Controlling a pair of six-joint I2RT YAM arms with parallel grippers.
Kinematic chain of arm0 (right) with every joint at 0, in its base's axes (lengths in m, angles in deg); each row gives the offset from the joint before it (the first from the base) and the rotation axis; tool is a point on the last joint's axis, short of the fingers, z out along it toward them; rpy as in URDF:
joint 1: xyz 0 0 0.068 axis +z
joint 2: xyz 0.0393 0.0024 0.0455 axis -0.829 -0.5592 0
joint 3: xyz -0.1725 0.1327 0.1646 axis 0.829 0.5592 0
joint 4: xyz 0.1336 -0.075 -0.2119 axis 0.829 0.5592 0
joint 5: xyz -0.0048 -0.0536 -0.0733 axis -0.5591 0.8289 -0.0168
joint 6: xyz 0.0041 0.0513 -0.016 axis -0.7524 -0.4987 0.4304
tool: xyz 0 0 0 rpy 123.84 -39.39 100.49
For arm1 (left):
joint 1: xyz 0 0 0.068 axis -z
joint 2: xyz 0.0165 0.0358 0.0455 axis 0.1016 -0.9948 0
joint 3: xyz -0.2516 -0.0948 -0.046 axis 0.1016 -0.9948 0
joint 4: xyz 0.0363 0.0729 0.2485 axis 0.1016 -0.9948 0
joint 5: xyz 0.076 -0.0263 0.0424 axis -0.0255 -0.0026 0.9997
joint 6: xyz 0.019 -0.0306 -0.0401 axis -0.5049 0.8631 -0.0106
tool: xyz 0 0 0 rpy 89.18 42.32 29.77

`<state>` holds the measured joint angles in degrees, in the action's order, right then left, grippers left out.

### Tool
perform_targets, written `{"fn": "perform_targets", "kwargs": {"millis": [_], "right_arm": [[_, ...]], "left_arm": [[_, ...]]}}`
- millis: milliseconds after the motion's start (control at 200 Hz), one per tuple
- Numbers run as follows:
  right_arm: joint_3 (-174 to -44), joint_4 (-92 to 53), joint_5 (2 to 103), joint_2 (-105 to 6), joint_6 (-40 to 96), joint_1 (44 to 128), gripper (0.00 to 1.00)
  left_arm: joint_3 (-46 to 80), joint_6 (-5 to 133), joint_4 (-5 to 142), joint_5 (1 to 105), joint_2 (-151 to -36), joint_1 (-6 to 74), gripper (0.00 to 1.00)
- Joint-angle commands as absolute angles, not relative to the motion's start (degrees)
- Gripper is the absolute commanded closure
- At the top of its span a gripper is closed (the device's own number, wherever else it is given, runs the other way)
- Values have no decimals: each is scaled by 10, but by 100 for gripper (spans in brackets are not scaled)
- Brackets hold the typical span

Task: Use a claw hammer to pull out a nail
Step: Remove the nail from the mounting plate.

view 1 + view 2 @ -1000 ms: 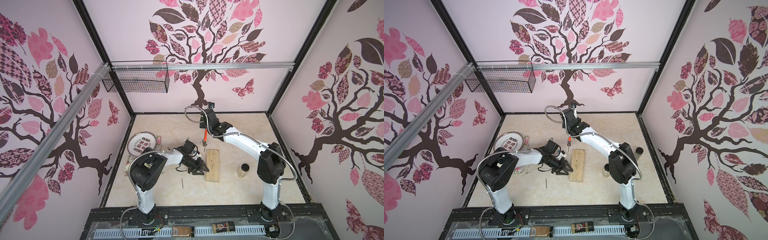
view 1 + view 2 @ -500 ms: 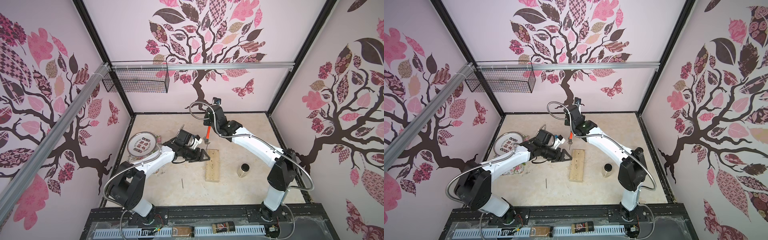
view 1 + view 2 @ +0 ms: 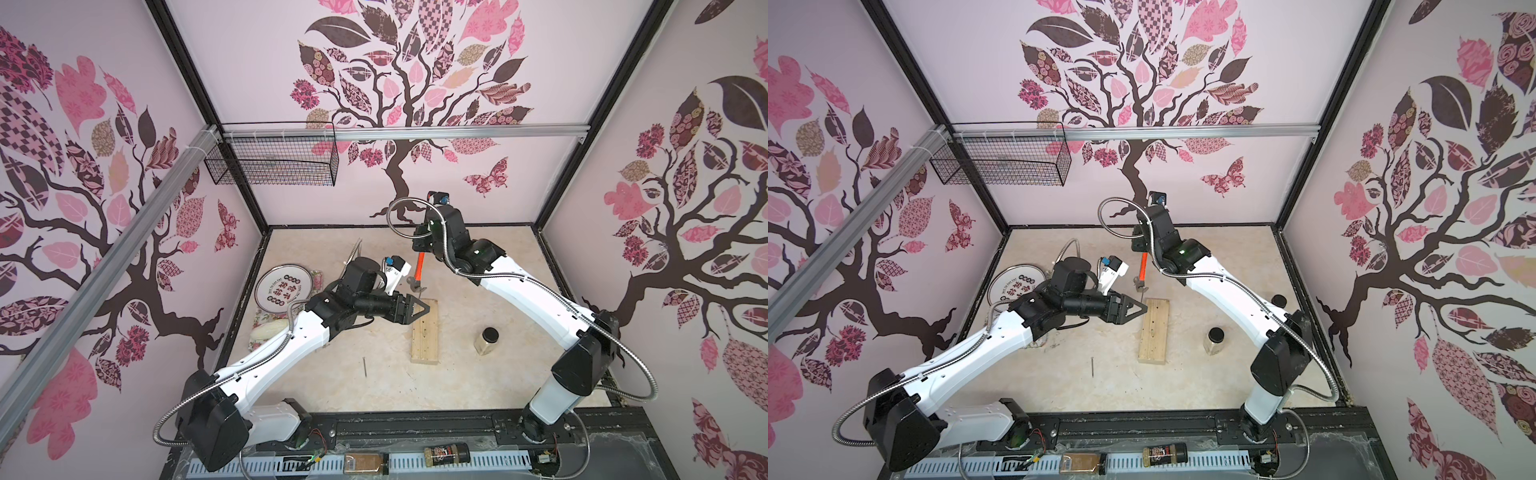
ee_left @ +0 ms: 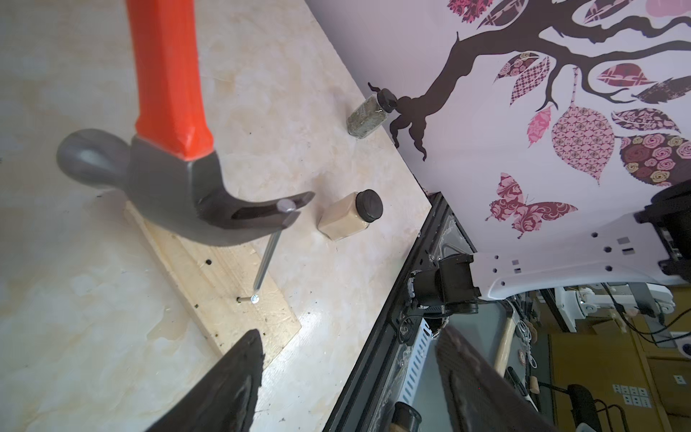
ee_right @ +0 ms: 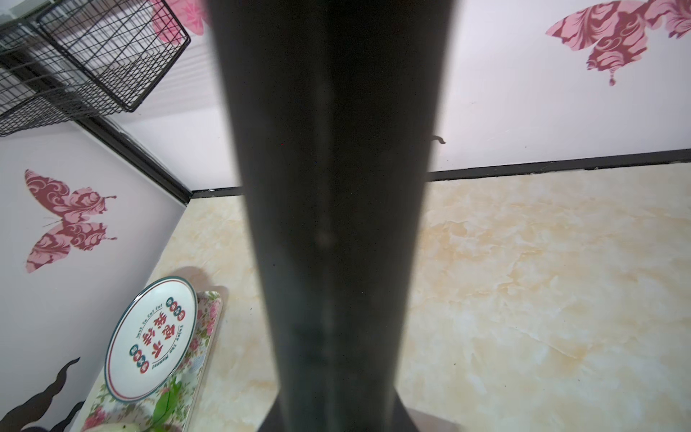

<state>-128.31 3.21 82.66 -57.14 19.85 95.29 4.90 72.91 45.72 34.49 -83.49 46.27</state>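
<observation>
Left fingers [image 4: 232,374] have spread open; right fingers [image 3: 419,246], barely visible, clamp the claw hammer's [image 4: 168,175] handle.

Both top views look steeply down from high at the front, facing the back wall [image 3: 257,75], onto the whole beige marbled surface [image 3: 374,395]. The left wrist camera sits close over the pale wooden block [image 4: 217,288], shared with both top views. The right wrist camera looks along the claw hammer's dark grip, very near, toward the round white printed plate [image 5: 149,336].
</observation>
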Motion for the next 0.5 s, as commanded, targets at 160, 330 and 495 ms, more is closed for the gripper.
{"fn": "perform_targets", "kwargs": {"millis": [160,330,495], "right_arm": [[-1267,3,798,-489,184,952,93],[-1266,4,787,-482,182,953,92],[-1270,-1,776,-485,178,953,92]], "left_arm": [[50,751,491,412,-852,463,29],[46,758,503,397,-857,464,34],[45,763,514,386,-866,464,41]]}}
